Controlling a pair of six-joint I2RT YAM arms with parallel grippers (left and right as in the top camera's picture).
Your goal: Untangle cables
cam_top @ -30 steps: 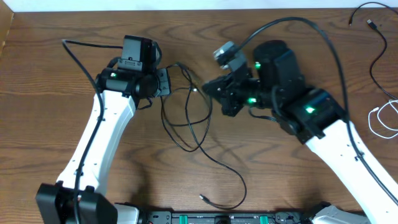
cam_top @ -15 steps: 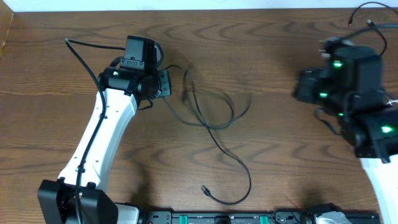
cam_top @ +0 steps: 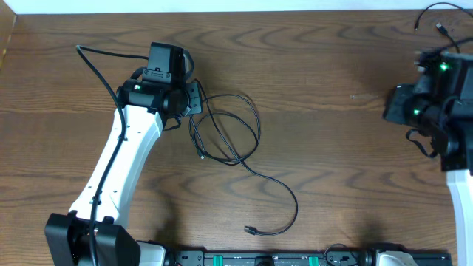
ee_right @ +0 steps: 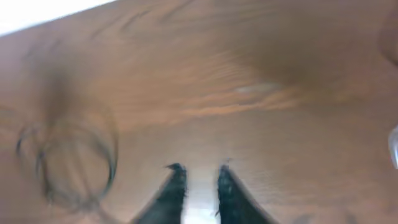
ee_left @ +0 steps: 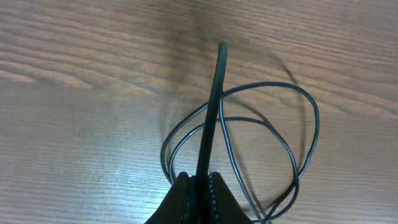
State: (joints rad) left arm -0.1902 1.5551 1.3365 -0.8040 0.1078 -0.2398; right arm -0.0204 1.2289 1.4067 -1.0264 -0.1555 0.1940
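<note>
The left pincer [ee_left: 199, 190] is clamped shut on a black cable [ee_left: 214, 106]. The strand stands straight out from between its tips, so the gripped run lies along the pincer's own axis. Just beyond the tips the cable curls into two or three overlapping loops [ee_left: 298, 143] hanging above the table [cam_top: 332, 66], and a short end [cam_top: 202, 155] drops beside them. Past the loops a long tail [cam_top: 292, 199] sweeps away from the tips and curves back toward the robot's base, ending in a free plug [cam_top: 251, 230], well apart from the pincer.

The right pincer [ee_right: 198, 186] is farthest off, well apart from the whole cable. Its fingers stand a narrow gap apart with nothing between them, and the loops are only a blurred ring off at the left of its view.

The left arm is much the nearer and already holds one end. Opening the loops probably calls for the right pincer to cross to the tail or plug and draw it away along that axis.
</note>
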